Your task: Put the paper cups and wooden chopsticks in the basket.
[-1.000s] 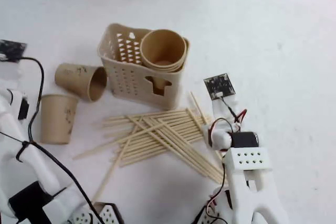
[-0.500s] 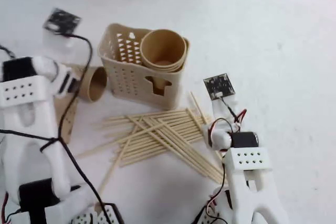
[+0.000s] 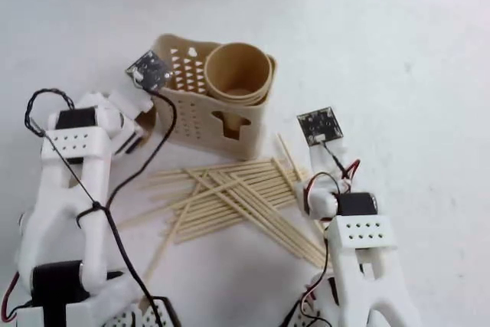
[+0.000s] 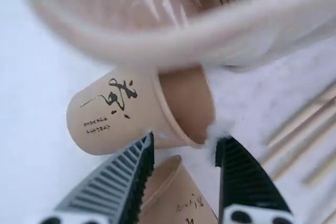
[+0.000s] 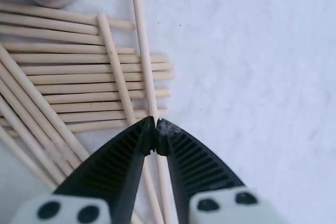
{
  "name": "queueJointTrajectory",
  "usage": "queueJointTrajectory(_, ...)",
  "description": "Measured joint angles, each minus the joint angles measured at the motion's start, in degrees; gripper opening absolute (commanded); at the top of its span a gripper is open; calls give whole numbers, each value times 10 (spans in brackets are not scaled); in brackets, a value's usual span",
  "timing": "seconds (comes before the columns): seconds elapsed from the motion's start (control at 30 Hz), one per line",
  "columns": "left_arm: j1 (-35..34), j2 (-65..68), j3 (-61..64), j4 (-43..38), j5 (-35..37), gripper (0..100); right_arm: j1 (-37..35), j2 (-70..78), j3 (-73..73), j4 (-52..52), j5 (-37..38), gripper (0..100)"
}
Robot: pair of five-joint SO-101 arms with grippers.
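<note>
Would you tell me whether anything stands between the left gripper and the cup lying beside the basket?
Nothing visible does: the left gripper is open at the rim of the lying cup. A second cup lies close beside it.

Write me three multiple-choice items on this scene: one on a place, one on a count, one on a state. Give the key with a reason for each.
1. Where do the chopsticks lie?
A. on the table beside the basket
B. inside the basket
C. inside a cup

2. How many loose cups does the left wrist view show on the table?
A. one
B. two
C. four

3. How is the right gripper?
A. wide open
B. clamped on a cup
C. shut

Key:
1 A, the sticks spread over the tabletop next to the basket wall.
2 B, one lies on its side ahead of the left gripper and another shows between its fingers.
3 C, its fingertips meet above the chopsticks.
</note>
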Motion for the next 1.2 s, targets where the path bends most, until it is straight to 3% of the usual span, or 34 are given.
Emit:
queueJointTrajectory(0.27,0,0,67,-123,11,199,0,0,0,0,0,17)
queueJointTrajectory(0.53,-39,0,84,-184,11,156,1,0,0,0,0,17)
queueJointTrajectory(0.9,-68,0,84,-222,16,57,1,0,0,0,0,17)
queueJointTrajectory(1.07,-91,1,34,-216,91,38,1,0,0,0,0,17)
queueJointTrajectory(1.2,-107,1,-85,-132,163,24,0,0,0,0,0,17)
